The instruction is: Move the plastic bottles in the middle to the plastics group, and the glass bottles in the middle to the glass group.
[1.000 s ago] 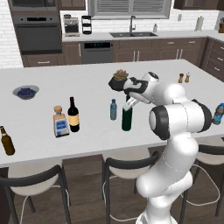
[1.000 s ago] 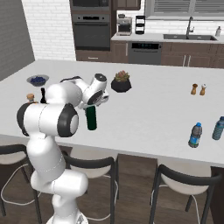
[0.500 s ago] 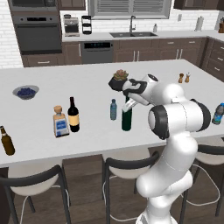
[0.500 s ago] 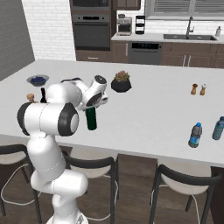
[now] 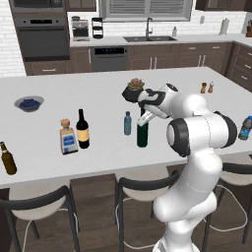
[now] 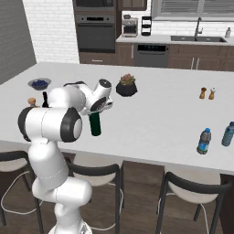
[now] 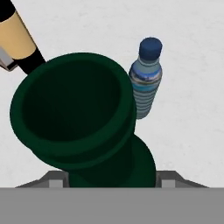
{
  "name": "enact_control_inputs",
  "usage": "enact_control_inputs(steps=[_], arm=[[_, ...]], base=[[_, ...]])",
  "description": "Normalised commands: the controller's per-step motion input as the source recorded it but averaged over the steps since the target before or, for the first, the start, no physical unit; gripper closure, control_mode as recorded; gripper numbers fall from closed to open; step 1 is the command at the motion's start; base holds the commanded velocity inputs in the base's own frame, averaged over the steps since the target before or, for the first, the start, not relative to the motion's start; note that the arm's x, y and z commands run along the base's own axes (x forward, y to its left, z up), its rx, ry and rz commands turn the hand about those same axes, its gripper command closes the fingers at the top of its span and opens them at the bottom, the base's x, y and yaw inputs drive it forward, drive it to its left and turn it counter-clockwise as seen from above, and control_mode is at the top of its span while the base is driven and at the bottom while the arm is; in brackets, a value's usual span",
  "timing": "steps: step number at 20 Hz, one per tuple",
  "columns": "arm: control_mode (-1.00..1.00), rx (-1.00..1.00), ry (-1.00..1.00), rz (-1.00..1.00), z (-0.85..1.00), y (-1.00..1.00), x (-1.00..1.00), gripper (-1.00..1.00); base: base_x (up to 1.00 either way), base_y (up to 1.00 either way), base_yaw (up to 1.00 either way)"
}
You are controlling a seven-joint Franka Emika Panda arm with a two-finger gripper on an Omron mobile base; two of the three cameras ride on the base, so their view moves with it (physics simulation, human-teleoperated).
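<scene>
My gripper (image 5: 144,113) (image 6: 96,109) is down over the neck of the plain dark green wine bottle (image 5: 142,133) (image 6: 95,124) (image 7: 78,113), which stands upright mid-counter. In the hand view a fingertip (image 7: 56,179) sits on each side of the neck, close to it, with slight gaps. The pale-blue water bottle (image 5: 127,123) (image 7: 145,78) stands just left of it. Further left, the black wine bottle with the cream label (image 5: 82,129) (image 7: 15,39) is beside the square blue-labelled bottle (image 5: 67,138). A brown beer bottle (image 5: 7,158) is at the far left. The blue bottle with a dark band (image 6: 204,140) is at the far right.
A potted succulent (image 5: 133,90) (image 6: 126,86) sits just behind the gripper. A bowl of blueberries (image 5: 29,103) (image 6: 39,83) is at the back left, and salt and pepper shakers (image 5: 206,88) (image 6: 207,93) at the back right. Stools (image 5: 142,184) line the counter's near edge.
The jaws have narrowed around the green bottle's neck. The arm and the bottles have stayed where they were.
</scene>
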Motion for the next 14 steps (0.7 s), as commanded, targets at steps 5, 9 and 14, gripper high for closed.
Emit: enact_control_inputs(steps=[5, 9, 14], arm=[[-1.00, 0.04, 0.00, 0.00, 0.03, 0.03, -0.49, 1.00], [-1.00, 0.03, -0.01, 0.07, 0.16, 0.52, -0.67, 1.00], [-1.00, 0.00, -0.01, 0.09, 0.22, 0.83, -0.39, 1.00]], base=[[0.00, 0.00, 0.00], [0.00, 0.00, 0.00], [0.00, 0.00, 0.00]])
